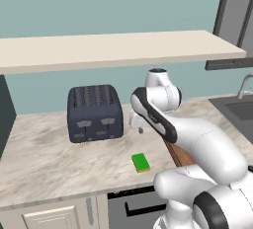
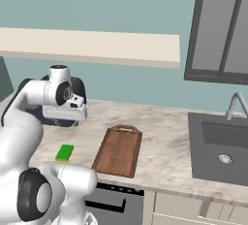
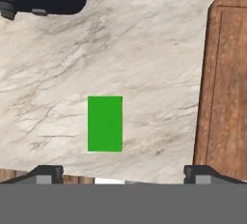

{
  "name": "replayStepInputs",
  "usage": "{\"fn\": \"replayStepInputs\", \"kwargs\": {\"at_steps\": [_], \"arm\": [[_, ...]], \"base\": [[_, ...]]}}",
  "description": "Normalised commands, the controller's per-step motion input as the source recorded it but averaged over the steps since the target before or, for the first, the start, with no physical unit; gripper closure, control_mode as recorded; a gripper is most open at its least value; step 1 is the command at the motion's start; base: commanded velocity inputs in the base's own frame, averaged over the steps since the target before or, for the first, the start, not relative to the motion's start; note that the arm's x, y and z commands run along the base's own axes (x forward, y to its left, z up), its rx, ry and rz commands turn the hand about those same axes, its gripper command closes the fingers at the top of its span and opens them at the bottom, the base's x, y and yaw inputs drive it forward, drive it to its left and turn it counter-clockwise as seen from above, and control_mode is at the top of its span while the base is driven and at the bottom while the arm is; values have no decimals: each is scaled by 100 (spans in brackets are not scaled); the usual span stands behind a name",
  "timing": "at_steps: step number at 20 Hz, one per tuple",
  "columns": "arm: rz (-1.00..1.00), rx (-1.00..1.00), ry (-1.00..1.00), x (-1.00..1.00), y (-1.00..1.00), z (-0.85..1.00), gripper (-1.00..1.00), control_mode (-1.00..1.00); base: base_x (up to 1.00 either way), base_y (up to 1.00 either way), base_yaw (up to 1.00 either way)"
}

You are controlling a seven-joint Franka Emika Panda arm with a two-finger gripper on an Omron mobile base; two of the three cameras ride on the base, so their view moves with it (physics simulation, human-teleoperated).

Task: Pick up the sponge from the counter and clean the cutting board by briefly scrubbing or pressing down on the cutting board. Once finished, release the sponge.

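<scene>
While poised high with hand (image 3: 123,175) spread wide and empty, hovers above sponge (image 3: 104,123) lying flat on counter (image 3: 144,49) below, board (image 3: 226,88) just alongside, ready for descent.

Small flat green sponge (image 2: 64,152) lying on beige marbled counter (image 2: 164,141), left of reddish-brown wooden cutting board (image 2: 118,150), apart from it; grey sink (image 2: 219,147) far right.

I see a matt green sponge (image 3: 104,123) on the smooth marbled stone counter (image 3: 144,49), a reddish wood-grain board (image 2: 118,150), and a dark matt toaster (image 1: 94,113).
</scene>
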Motion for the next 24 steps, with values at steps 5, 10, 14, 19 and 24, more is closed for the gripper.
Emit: {"fn": "replayStepInputs", "kwargs": {"at_steps": [5,10,14,19,24], "arm": [[0,0,4,0,4,-22,-100,-100],[0,0,6,0,10,-23,-100,-100],[0,0,5,0,5,-19,-100,-100],[0,0,4,0,2,-26,-100,-100],[0,0,4,0,12,-43,-100,-100]], "base": [[0,0,0],[0,0,0],[0,0,0],[0,0,0],[0,0,0]]}}
